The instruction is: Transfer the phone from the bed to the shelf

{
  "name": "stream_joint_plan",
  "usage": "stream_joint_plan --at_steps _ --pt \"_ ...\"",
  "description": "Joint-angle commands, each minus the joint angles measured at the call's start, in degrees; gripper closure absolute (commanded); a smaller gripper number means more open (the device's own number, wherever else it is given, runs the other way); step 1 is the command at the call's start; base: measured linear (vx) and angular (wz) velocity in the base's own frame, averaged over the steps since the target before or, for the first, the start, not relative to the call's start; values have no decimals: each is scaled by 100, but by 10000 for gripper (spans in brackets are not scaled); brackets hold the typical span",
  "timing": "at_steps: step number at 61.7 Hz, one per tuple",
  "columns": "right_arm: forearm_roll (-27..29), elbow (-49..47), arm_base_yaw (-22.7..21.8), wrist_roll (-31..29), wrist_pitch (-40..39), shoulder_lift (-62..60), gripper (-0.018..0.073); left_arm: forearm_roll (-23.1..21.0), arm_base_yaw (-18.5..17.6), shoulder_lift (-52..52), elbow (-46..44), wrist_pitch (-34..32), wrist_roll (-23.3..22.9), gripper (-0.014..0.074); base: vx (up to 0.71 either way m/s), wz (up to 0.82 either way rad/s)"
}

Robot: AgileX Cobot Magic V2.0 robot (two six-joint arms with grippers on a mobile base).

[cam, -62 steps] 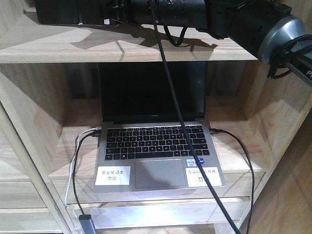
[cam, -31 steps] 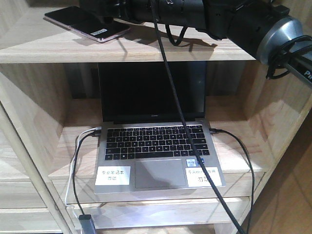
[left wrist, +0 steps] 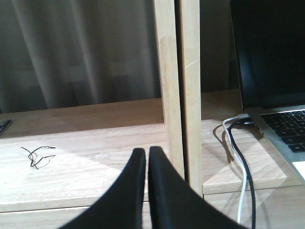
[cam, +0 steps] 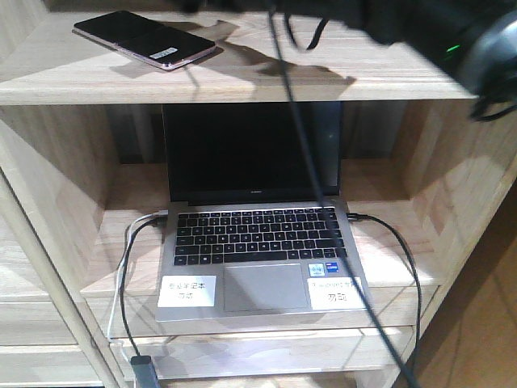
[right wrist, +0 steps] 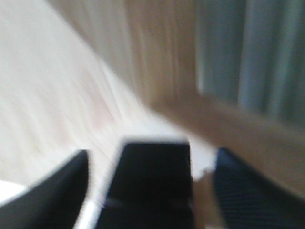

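Our left gripper [left wrist: 143, 157] is sitting closed, its two black fingers pressed together and holding nothing, hovering low over a shelf [left wrist: 95, 157] board just left of an upright post [left wrist: 178, 95]. That board is lying bare around the fingers except for a small tangle of wire [left wrist: 38, 156] well to the left. Right of the post, cables [left wrist: 240, 162] are running to the laptop [left wrist: 281, 95].

Our right gripper [right wrist: 150, 186] is spreading wide, one dark finger at each side of its blurred wrist view, with the phone [right wrist: 152, 176] lying between them on pale wood; we cannot tell whether either finger is touching it.

From the front, the phone [cam: 144, 38] is resting flat on the shelf's top board, at its left end, near the front edge, clear of everything. Our right arm [cam: 452, 40] is reaching in from the upper right above that board, its cable [cam: 323, 202] hanging down across the open laptop on the board below.
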Motion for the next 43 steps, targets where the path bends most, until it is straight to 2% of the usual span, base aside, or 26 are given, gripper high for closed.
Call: stream_joint_plan --at_steps 1,9,16,22,29,38,43 --pt "140 -170 -118 79 -17 -506 315 -52 -20 -77 -122 -415 -33 595 0 0" --pt "28 -170 -343 102 410 -703 573 -52 -20 -77 -122 -415 -33 595 0 0" --pt "-20 -170 -644 570 956 -886 568 -52 -20 -77 -122 -415 -33 595 0 0" --pt "-196 -166 -816 673 1222 -1054 566 -52 -20 -77 -122 -415 -33 595 0 0" --pt "-516 -166 -886 788 1221 -1325 566 -52 -20 -77 -122 -415 -33 595 0 0" --pt "-1322 -143 -886 1458 1063 -1653 566 -52 -20 -77 -122 -415 -33 595 0 0" --pt "-1556 273 -886 1733 692 -1970 566 -52 -20 -77 -122 -415 -33 595 0 0"
